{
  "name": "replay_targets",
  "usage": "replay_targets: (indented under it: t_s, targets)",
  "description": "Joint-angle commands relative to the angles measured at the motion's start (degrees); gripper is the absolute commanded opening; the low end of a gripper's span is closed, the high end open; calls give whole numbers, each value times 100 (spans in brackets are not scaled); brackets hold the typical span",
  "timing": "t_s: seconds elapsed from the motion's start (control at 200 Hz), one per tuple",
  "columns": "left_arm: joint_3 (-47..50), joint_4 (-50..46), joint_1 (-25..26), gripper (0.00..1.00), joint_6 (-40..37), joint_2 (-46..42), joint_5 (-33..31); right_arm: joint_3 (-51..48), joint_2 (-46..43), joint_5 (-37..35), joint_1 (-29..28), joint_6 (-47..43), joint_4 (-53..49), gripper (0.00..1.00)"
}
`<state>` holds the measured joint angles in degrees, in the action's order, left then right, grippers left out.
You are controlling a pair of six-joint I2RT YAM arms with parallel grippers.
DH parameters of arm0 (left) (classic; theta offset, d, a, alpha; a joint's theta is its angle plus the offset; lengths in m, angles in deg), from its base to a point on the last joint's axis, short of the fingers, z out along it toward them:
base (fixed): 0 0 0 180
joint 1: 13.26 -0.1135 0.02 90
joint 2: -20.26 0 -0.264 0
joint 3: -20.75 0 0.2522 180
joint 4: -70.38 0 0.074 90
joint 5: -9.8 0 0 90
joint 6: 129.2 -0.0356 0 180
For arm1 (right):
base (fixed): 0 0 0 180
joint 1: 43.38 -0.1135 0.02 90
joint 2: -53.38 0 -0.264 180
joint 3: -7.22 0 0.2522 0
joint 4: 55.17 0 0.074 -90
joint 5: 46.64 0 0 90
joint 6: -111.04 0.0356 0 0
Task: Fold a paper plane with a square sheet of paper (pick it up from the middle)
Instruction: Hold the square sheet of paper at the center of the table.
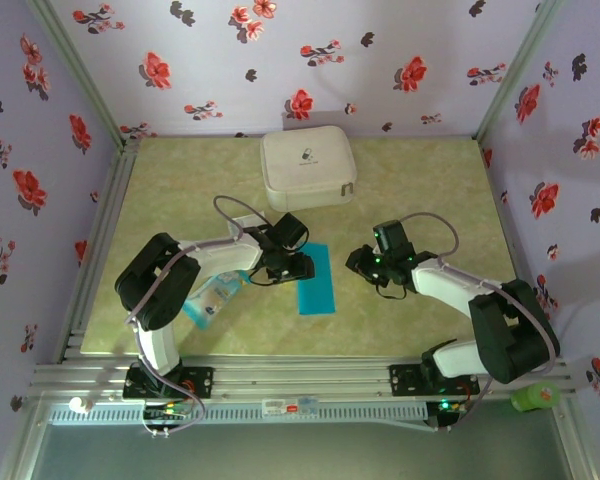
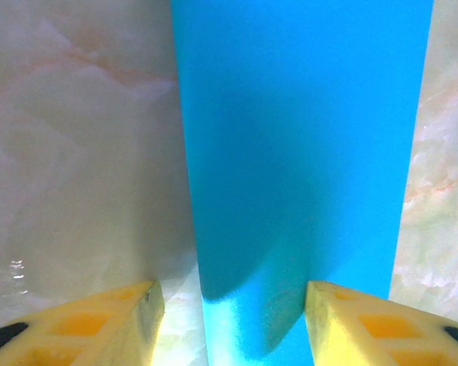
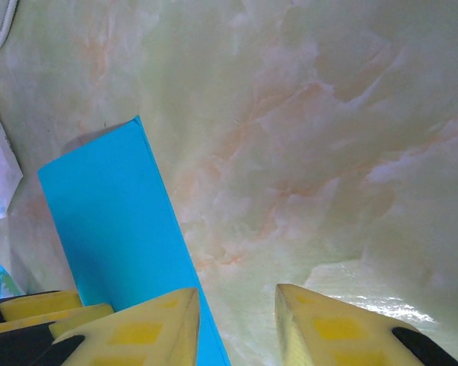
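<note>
Left gripper [image 2: 233, 293] released, fingers parted, straddling one long edge of the square sheet of paper [image 2: 298, 152], which is folded into a long blue strip and flat mid-table. Right gripper [image 3: 237, 297] released too, over bare table [image 3: 328, 152] at the sheet's 3 o'clock, nothing between the fingers. White case [image 1: 307, 168] at the sheet's 12 o'clock.

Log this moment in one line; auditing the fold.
paper: folded oblong on table | left jaws: open over it | right jaws: open beside it
</note>
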<state>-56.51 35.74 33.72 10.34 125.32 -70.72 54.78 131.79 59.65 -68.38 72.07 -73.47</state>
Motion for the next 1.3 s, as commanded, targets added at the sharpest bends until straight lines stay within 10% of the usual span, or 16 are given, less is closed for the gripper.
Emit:
replay_targets:
  t_s: [0.0, 1.295]
  targets:
    - [-93, -359, -62, 54, -4, 234, -200, -40, 68, 72, 12, 65, 82, 32]
    - [-277, -623, 13, 56, -73, 656, -394, -32, 162, 289, 12, 30, 165, 30]
